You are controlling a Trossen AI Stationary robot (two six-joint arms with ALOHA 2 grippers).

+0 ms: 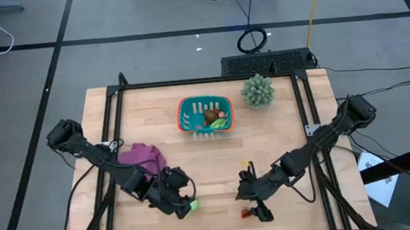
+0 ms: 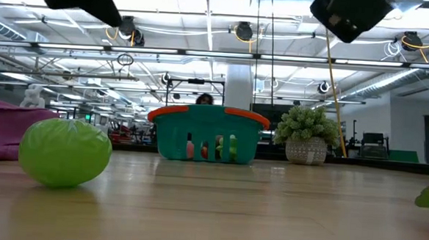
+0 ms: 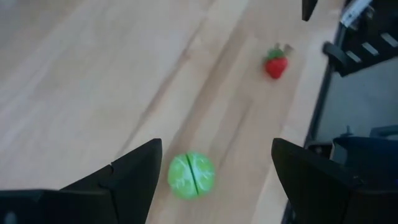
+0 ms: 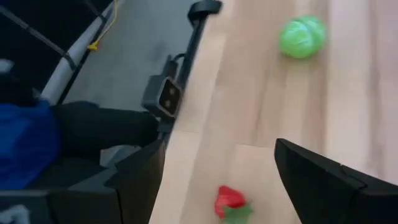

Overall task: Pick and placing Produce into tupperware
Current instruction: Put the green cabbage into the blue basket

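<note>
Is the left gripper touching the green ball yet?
Apart. In the left wrist view the green ball lies on the table between the open fingers of the left gripper, with bare wood showing on both sides.

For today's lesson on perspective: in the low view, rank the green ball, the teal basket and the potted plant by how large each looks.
1. Teal basket, though it stands far back.
2. Green ball, enlarged by nearness to the camera.
3. Potted plant.
True sizes likely differ.
</note>
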